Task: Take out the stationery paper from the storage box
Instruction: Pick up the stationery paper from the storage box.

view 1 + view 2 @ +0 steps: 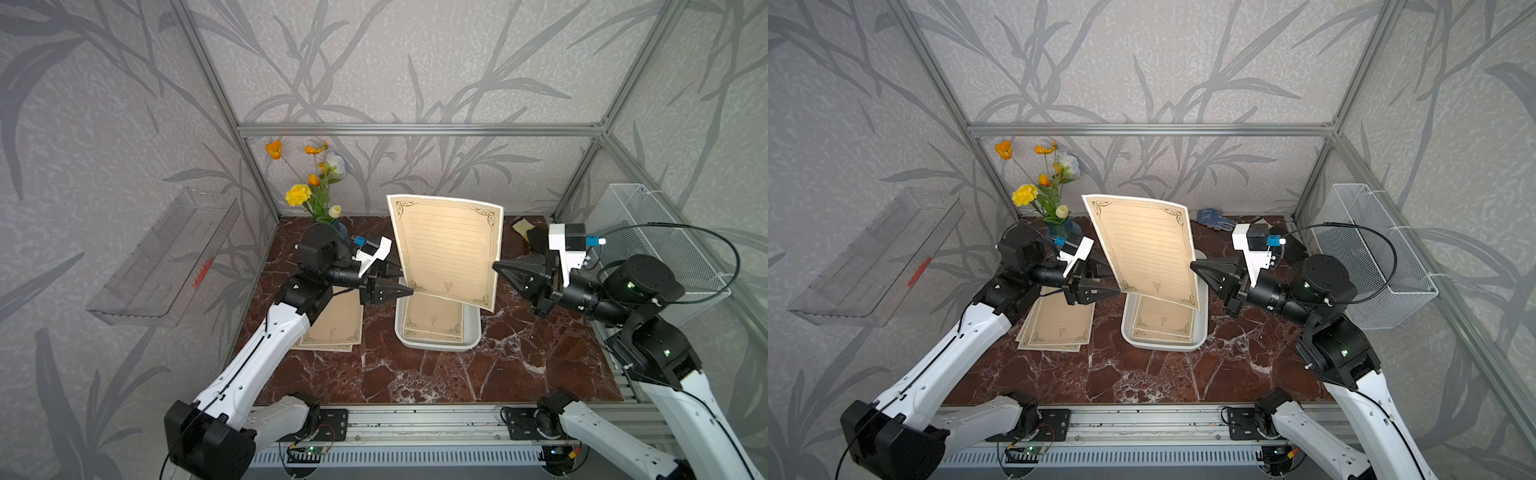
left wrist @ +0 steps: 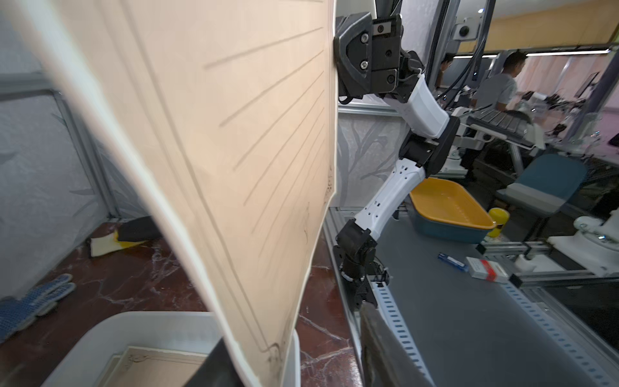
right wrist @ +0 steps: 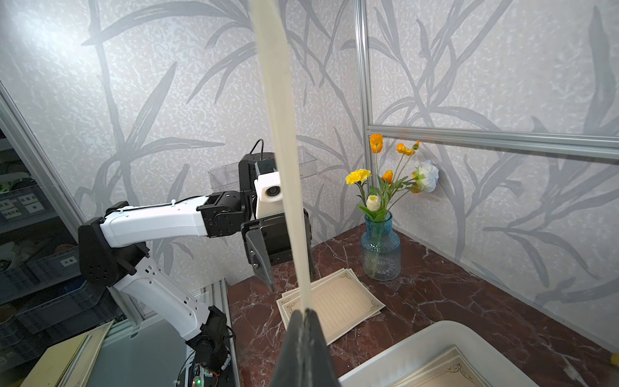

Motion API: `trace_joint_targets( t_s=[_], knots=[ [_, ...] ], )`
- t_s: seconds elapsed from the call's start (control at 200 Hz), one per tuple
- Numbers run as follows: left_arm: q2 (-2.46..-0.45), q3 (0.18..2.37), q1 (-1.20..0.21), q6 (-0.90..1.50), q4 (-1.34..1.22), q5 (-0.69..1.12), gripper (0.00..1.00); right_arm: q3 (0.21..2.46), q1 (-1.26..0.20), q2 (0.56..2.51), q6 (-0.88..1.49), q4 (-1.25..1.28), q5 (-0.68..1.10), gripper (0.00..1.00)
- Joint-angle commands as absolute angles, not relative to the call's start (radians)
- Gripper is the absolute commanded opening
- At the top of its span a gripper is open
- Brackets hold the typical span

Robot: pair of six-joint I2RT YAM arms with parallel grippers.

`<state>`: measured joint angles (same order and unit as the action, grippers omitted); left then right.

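Pinching one side edge of the raised sheet, the right jaws are fully closed on it and hold it almost upright in the air. The left jaws stand part open, with the sheet's opposite lower corner between them (straddled, not visibly clamped).

Straight below both pairs of jaws sits the storage box, and at least two boxed sheets lie flat in it. Below and behind the left jaws, a pile of about three sheets rests on the bench. By my reading the job is roughly half done, with one sheet in transit and the boxed ones left to lift.

The right wrist view shows the pinch edge-on, which neither top view gives, and also the left jaws gaping on either side of the paper. The left wrist view shows a blue glove beyond the sheet, which hides it in a top view.
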<state>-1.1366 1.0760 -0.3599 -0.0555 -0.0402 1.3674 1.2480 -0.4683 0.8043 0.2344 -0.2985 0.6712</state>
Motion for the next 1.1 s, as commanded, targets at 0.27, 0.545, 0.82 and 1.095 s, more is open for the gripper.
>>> trace_joint_targets(
  t_s=[0.27,0.545,0.82,1.095],
  knots=[
    [-1.061,1.093,-0.338,0.02,0.028,1.223,0.0,1.144,-0.472,0.81,0.307,-0.171,0.628,0.0],
    [-0.959,1.068,-0.151,0.014,0.254,1.177,0.0,1.063,-0.526,0.926,0.394,-0.038,0.563,0.0],
    [-0.909,1.034,-0.101,-0.069,0.506,1.152,0.07,1.131,-0.608,1.071,0.344,0.025,0.621,0.46],
    [-1.039,1.123,-0.089,-0.254,0.851,0.952,0.08,1.206,-0.602,0.997,0.213,-0.184,0.461,0.95]
  ],
)
